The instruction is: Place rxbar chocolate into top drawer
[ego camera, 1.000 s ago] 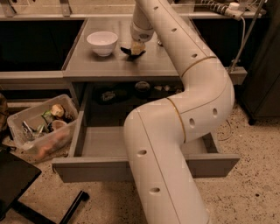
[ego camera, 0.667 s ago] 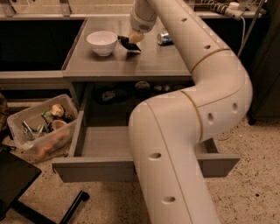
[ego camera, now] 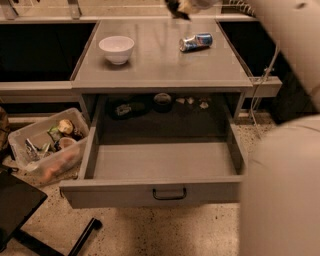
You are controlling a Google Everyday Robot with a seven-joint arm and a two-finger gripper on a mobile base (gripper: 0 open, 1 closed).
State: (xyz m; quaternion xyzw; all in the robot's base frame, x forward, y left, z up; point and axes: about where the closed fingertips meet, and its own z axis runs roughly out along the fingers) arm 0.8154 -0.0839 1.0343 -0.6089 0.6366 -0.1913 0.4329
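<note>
My gripper (ego camera: 178, 7) is high above the back of the grey table (ego camera: 160, 70), at the top edge of the view and blurred. It is shut on a small dark piece, the rxbar chocolate (ego camera: 173, 7), most of which is hidden. No bar lies on the tabletop. Below the table, the top drawer (ego camera: 125, 192) stands pulled fully out, with its grey floor bare and its dark loop handle (ego camera: 169, 193) facing me.
A white bowl (ego camera: 116, 48) and a crushed blue-and-silver can (ego camera: 196, 41) sit on the table. Small dark items (ego camera: 162, 100) lie on the shelf behind the drawer. A clear bin of clutter (ego camera: 47, 142) stands at the left, and my arm (ego camera: 280, 190) fills the right foreground.
My gripper rose from the tabletop beside the bowl to well above the table's back edge. The dark bar is gone from the table. My arm no longer hides the drawer's handle.
</note>
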